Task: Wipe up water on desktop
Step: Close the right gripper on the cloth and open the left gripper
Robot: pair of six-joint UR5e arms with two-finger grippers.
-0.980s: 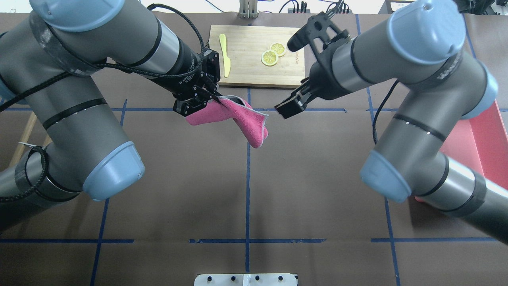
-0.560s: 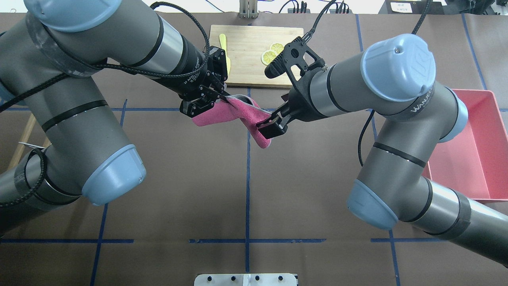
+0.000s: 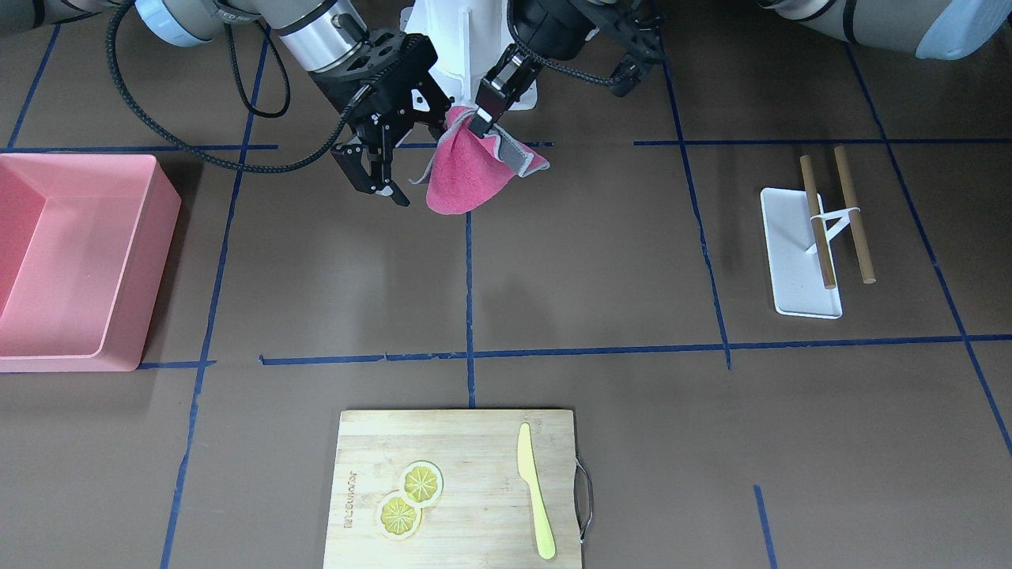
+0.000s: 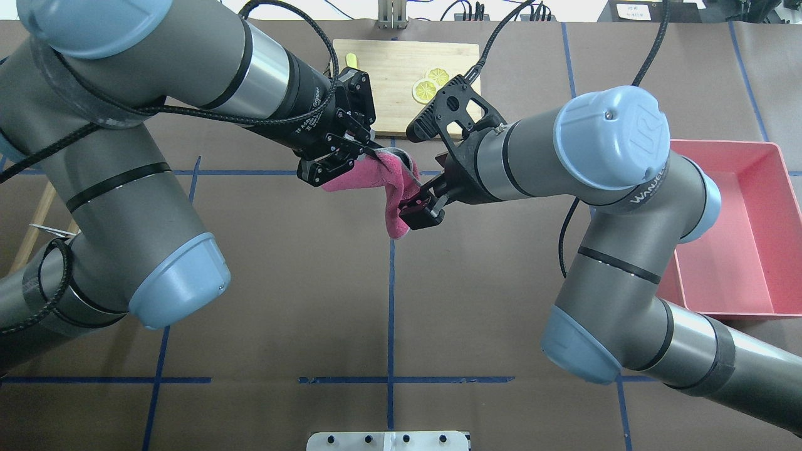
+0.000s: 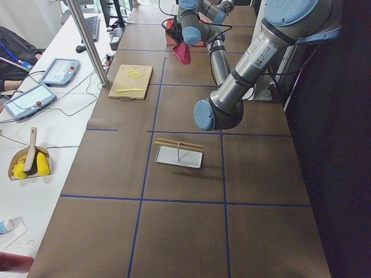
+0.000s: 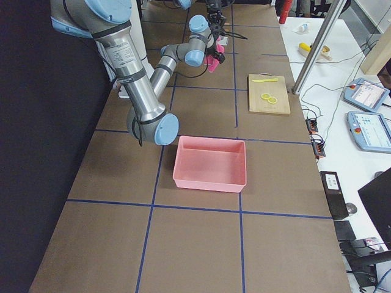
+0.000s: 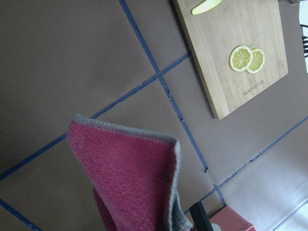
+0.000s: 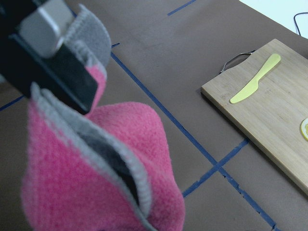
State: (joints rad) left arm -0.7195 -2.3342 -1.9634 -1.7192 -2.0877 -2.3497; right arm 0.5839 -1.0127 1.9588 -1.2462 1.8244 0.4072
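The desktop [image 4: 388, 300] is a matte brown surface with blue tape lines; I see no water on it. A pink cloth with a grey edge [image 4: 391, 181] hangs in the air over the centre line, and shows in the front view [image 3: 466, 178] too. My left gripper [image 4: 366, 150] is shut on the cloth's top edge, as the front view [image 3: 481, 118] also shows. My right gripper [image 4: 416, 210] is right beside the cloth's hanging end. In the front view [image 3: 375, 188] its fingers are spread open, and I cannot tell whether cloth lies between them.
A wooden cutting board [image 3: 458, 482] with two lemon slices [image 3: 409, 498] and a yellow knife [image 3: 535, 490] lies at the far centre. A pink bin [image 4: 739, 238] sits on my right. A white stand with two wooden sticks [image 3: 798, 253] sits on my left.
My right arm has swung left and its gripper has come up against the hanging cloth. My left gripper, still holding the cloth, has shifted slightly right. The cloth hangs more bunched.
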